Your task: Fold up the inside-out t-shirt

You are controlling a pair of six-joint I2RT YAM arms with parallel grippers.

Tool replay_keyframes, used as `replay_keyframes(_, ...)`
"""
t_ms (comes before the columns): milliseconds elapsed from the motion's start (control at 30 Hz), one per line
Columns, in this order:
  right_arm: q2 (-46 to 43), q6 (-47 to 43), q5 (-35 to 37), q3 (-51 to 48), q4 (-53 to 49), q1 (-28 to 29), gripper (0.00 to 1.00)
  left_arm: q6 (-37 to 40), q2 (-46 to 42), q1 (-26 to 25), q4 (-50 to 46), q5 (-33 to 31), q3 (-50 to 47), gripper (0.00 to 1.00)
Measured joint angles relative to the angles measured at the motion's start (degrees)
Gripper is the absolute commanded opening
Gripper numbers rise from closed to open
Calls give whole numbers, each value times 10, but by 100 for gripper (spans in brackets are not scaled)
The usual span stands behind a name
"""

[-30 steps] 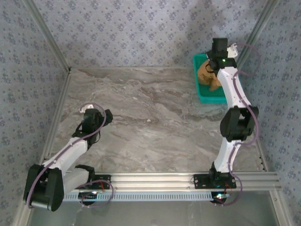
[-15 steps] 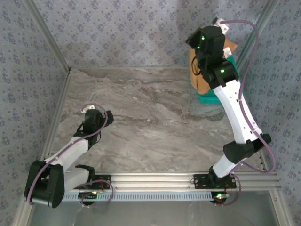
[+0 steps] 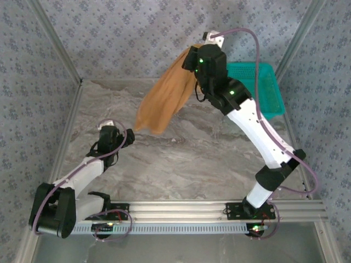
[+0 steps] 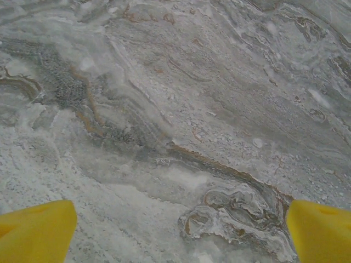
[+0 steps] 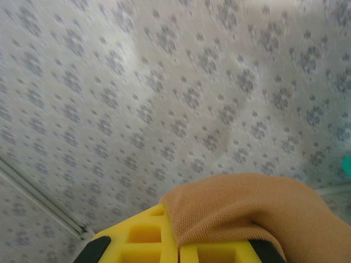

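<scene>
Underneath everything, a grey marble-veined tabletop (image 3: 181, 159), walled by pale flower-print panels (image 3: 137, 33). Rising from the near right corner, the right arm (image 3: 258, 131) — elbow low by the right edge, forearm slanting up and left across the tabletop, wrist lifted high toward the back wall. Hanging from that wrist, the inside-out t-shirt (image 3: 164, 101): caramel cloth lifted off the tabletop, draping down and left in one long bunched fall, lowest fold near the left wrist as seen from above. Behind the right forearm, at the back right, a green mesh basket (image 3: 266, 87). Stretched from the near left corner, the left arm (image 3: 82, 172) — low, reaching forward, wrist camera looking down on bare marble. Right fingers (image 5: 148, 238) pressed together, yellow pads pinching a rolled edge of the inside-out t-shirt, cloth spilling over the right-hand pad. Left fingers (image 4: 38, 230) spread wide apart, holding nothing, hovering over the tabletop.
</scene>
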Motion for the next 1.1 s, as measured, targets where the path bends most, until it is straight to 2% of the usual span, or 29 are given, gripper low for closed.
replay_keyframes(200, 95, 73, -48, -62, -4, -28, 6, 3, -1, 0, -1, 15, 0, 96)
replay_keyframes(233, 120, 88, -68, -64, -10, -36, 14, 4, -1, 0, -1, 19, 0, 95)
replay_keyframes(300, 177, 109, -118, -52, -30, -57, 48, 5, -5, 0, -1, 33, 0, 93)
replay_keyframes(367, 256, 124, -181, 17, -85, -85, 57, 7, -13, -1, -2, 51, 0, 92)
replay_keyframes(433, 339, 127, -237, 117, -151, -115, 60, 5, -23, -10, -11, 64, 2, 93)
replay_keyframes(500, 378, 119, -269, 167, -202, -139, 62, -5, -30, -35, -21, 72, 5, 95)
replay_keyframes(600, 355, 92, -285, 141, -247, -161, 65, -30, -31, -101, -23, 72, 7, 97)
replay_keyframes(700, 261, 63, -294, 12, -241, -158, 65, -66, -13, -185, -23, 59, 11, 98)
replay_keyframes(800, 153, 46, -303, -127, -224, -147, 65, -99, 46, -250, -23, 45, 36, 98)
replay_keyframes(933, 69, 43, -325, -254, -192, -155, 64, -125, 150, -300, -32, 30, 103, 98)
replay_keyframes(1100, 62, 52, -381, -344, -150, -197, 63, -136, 277, -328, -33, 20, 203, 98)
